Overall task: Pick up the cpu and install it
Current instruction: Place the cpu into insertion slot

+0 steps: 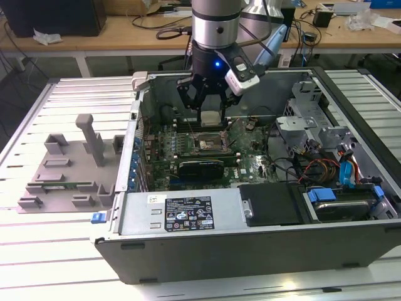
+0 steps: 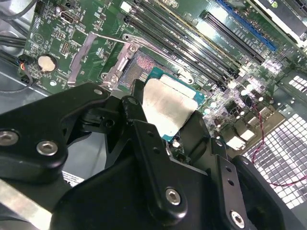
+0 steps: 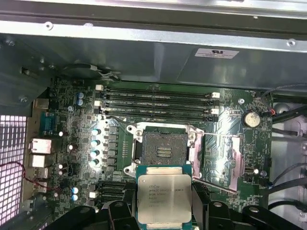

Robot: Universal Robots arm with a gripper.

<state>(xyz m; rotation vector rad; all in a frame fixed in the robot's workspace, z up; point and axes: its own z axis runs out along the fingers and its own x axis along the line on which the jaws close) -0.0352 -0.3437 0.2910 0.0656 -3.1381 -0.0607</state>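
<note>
My gripper (image 1: 210, 116) is shut on the cpu (image 1: 210, 118), a flat square chip with a silver-grey top and green rim. It hangs inside the open computer case, a little above the motherboard. In the first wrist view the cpu (image 3: 164, 197) sits between the black fingers (image 3: 201, 203), just short of the dark open socket (image 3: 162, 148). In the second wrist view the cpu (image 2: 168, 105) is tilted over the socket (image 2: 141, 64), whose metal frame (image 2: 91, 52) is flipped open beside it. The socket (image 1: 208, 142) lies below the gripper in the exterior view.
The case walls (image 1: 188, 216) surround the board. Memory slots (image 3: 156, 103) run beside the socket, and a black card (image 1: 200, 168) lies near it. A drive cage and cables (image 1: 326, 157) fill the exterior view's right. A grey fixture (image 1: 69, 169) stands on the table at the left.
</note>
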